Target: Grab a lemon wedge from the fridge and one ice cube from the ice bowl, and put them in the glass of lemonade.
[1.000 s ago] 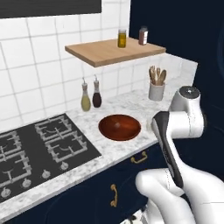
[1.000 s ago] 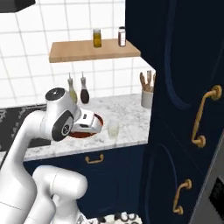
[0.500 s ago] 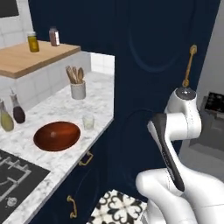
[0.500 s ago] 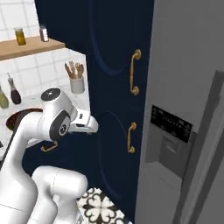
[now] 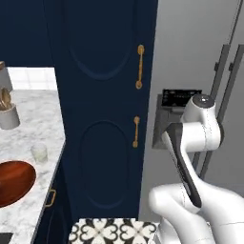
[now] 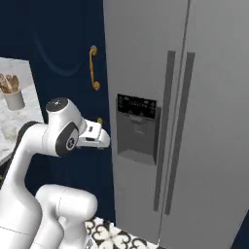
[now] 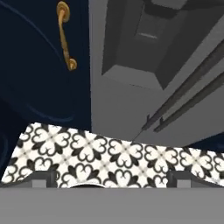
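A: So, what stands around the fridge?

B: Just left of the fridge is a tall navy cabinet with brass handles. Further left of it runs the marble surface, carrying the ice bowl, the glass of lemonade just behind the bowl, and a white crock of wooden spoons further back. Below the fridge doors lies a black-and-white patterned floor.

A: Anything in the way?

B: Both fridge doors are shut, their long dark handles meeting at the centre seam, with the black dispenser panel on the left door.

A: What can't you make out?

B: The bowl is cut off by the frame's edge in the left base view, and I cannot tell whether any ice lies in it. The lemon wedge is somewhere I cannot see.

A: And the arm?

B: It is folded, elbow high, with the wrist pointing toward the dispenser, short of touching the fridge. The hand faces the fridge's lower front; its fingertips stand wide apart, with nothing between them.
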